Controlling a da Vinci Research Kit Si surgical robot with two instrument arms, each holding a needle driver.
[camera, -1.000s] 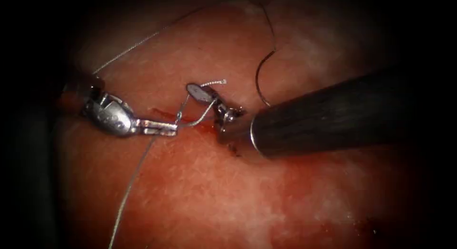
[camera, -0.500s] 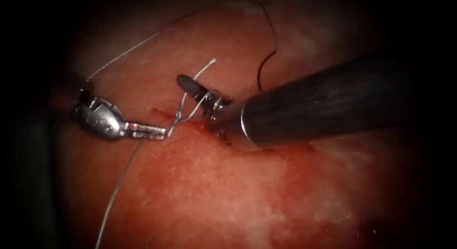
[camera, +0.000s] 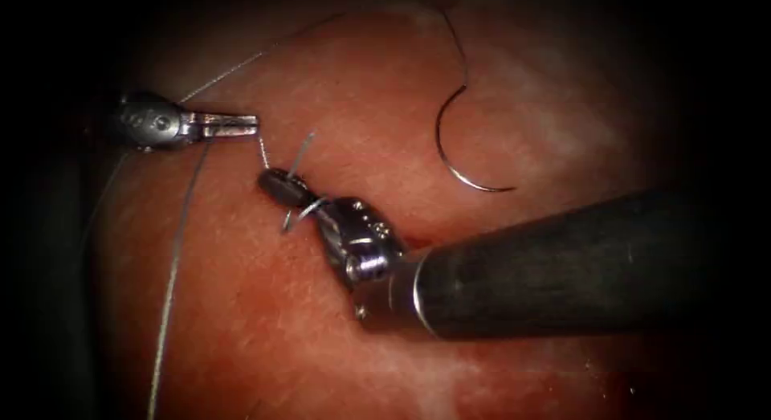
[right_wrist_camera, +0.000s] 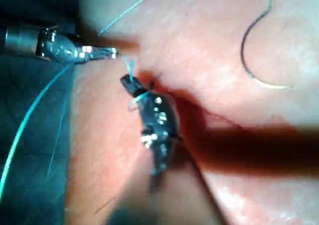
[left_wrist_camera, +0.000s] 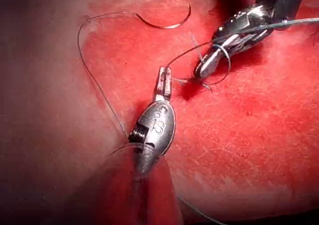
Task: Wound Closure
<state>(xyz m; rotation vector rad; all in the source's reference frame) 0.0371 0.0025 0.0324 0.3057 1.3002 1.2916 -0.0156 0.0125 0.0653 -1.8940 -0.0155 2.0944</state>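
You had carried your left tool [camera: 241, 124] up and to the far left, jaws clamped on the thread [camera: 173, 259], while your right tool [camera: 283, 187] swung down across the cut, seemingly gripping the short thread end looped around it. That spread suggested a knot being drawn down; the curved needle [camera: 470, 151] lay free on the tissue [camera: 265, 324], far right.

Left tool [camera: 241, 124]: closed on the thread [camera: 173, 259].
Right tool [camera: 281, 187]: thread looped around it (short end held).
Needle [camera: 470, 159]: laid free on the tissue [camera: 321, 332].
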